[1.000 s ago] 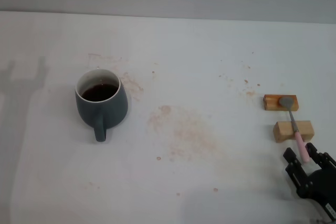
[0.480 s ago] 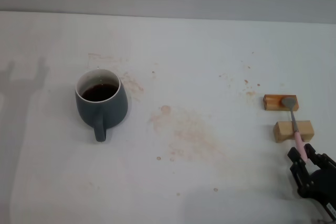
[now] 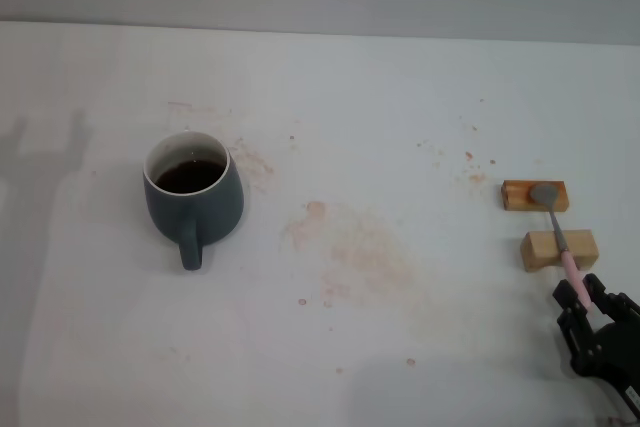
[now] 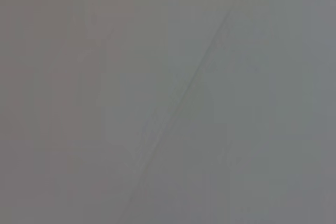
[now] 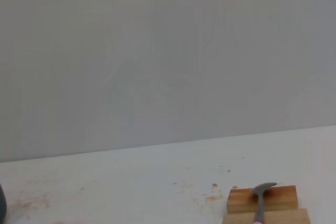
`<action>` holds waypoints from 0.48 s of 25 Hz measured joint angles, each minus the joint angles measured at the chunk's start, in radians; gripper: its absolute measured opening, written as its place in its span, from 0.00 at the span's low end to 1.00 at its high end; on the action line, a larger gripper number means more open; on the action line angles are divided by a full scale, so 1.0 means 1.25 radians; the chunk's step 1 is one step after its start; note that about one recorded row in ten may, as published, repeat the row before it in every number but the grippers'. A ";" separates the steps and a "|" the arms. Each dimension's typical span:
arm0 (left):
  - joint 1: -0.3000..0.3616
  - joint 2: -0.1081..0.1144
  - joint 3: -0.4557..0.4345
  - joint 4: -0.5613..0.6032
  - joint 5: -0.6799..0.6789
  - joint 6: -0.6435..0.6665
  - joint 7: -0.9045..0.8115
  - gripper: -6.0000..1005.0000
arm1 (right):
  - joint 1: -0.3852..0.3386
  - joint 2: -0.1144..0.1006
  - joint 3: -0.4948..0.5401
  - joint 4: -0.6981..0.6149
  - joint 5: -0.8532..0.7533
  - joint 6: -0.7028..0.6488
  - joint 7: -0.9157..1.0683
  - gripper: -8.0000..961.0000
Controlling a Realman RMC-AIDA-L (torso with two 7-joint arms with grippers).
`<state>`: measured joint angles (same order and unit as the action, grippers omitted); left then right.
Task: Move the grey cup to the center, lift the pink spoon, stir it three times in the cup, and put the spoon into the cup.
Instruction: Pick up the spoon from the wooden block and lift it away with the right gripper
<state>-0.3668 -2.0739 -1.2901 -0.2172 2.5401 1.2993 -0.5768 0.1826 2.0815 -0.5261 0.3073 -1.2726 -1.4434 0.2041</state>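
With the right gripper (image 3: 581,299) closed on the pale pink handle of the small metal-bowled pink spoon (image 3: 561,244), which is laid across two small wooden blocks (image 3: 558,249), the fingers should be squarely on the handle before it is lifted, while the rounded dark blue-grey ceramic grey cup (image 3: 193,195) is judged not yet centred.

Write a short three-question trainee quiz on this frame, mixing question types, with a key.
1. True or false: the pink spoon already stands inside the grey cup.
2. What holds the spoon off the table?
A. a saucer
B. two wooden blocks
C. the cup's rim
3. Which gripper is near the spoon's pink handle, and where is it?

Key
1. False: the spoon lies on the robot's right, well apart from the cup, which sits left of centre with dark liquid in it.
2. B: the metal bowl rests on the farther block, the stem on the nearer one.
3. The right gripper, at the handle end, at the near right edge of the head view.
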 joint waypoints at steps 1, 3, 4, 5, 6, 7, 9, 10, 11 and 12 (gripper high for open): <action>-0.001 0.000 0.000 0.002 -0.001 0.000 0.000 0.82 | 0.000 0.000 0.000 0.000 0.000 0.000 0.000 0.30; -0.002 0.000 0.000 0.003 -0.002 -0.003 0.000 0.82 | 0.000 0.000 0.000 0.000 0.000 0.000 0.000 0.30; -0.002 0.000 0.000 0.003 -0.002 -0.006 0.000 0.82 | 0.001 0.000 0.000 -0.001 0.000 0.000 0.000 0.30; -0.002 0.000 0.000 0.002 -0.002 -0.011 0.000 0.82 | 0.001 0.000 0.000 0.000 0.001 0.000 0.000 0.29; -0.002 0.000 0.000 0.001 -0.002 -0.013 0.000 0.82 | 0.002 0.000 0.000 -0.001 0.001 0.000 0.000 0.28; -0.002 0.000 0.000 0.000 -0.002 -0.017 0.000 0.82 | 0.002 0.000 0.000 0.000 0.002 0.000 0.000 0.27; -0.002 0.000 0.000 0.000 -0.002 -0.017 0.000 0.82 | 0.002 0.000 0.000 0.000 0.002 0.000 0.000 0.25; -0.002 0.000 0.000 0.000 -0.002 -0.017 0.000 0.82 | 0.003 0.000 0.000 -0.001 0.002 0.000 0.000 0.25; -0.002 0.000 0.000 0.000 -0.002 -0.017 0.000 0.82 | 0.003 0.000 0.000 0.000 0.003 0.000 0.000 0.24; -0.002 0.000 0.000 0.000 -0.002 -0.017 0.000 0.82 | 0.003 0.000 0.000 -0.001 0.003 0.000 0.000 0.24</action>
<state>-0.3696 -2.0739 -1.2901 -0.2177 2.5371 1.2775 -0.5768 0.1865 2.0815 -0.5263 0.3066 -1.2686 -1.4434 0.2040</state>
